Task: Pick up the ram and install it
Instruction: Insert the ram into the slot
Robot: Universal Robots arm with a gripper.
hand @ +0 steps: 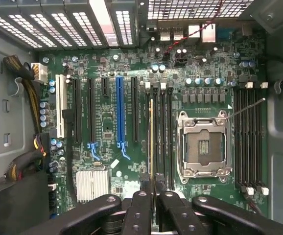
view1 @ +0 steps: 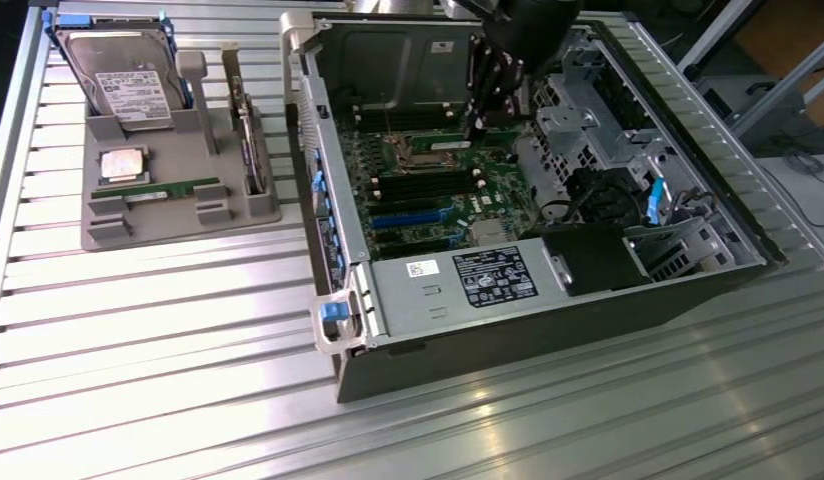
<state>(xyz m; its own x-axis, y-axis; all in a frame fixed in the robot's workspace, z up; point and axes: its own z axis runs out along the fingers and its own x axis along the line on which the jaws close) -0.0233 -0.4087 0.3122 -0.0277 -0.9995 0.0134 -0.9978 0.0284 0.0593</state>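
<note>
Ribbed metal bench [view1: 145, 330], open PC case [view1: 546, 340] centre of ext. view. Gripper [hand: 152, 183] clenched on ram [hand: 151, 137] (edge-on) at mem slots [hand: 162, 132] beside CPU socket [hand: 203, 147]; case walls near, tight room.

Outside the one open case [view1: 546, 345] I count one hard drive [view1: 123, 75], one processor chip [view1: 123, 164], one ram [view1: 172, 189] and one upright card [view1: 249, 140]. Inside it I see one processor socket [hand: 203, 147].

Thin ram [hand: 151, 137], edge-on, upright, gripped between the fingers [hand: 144, 185], along a memory slot [hand: 151, 94]
</note>
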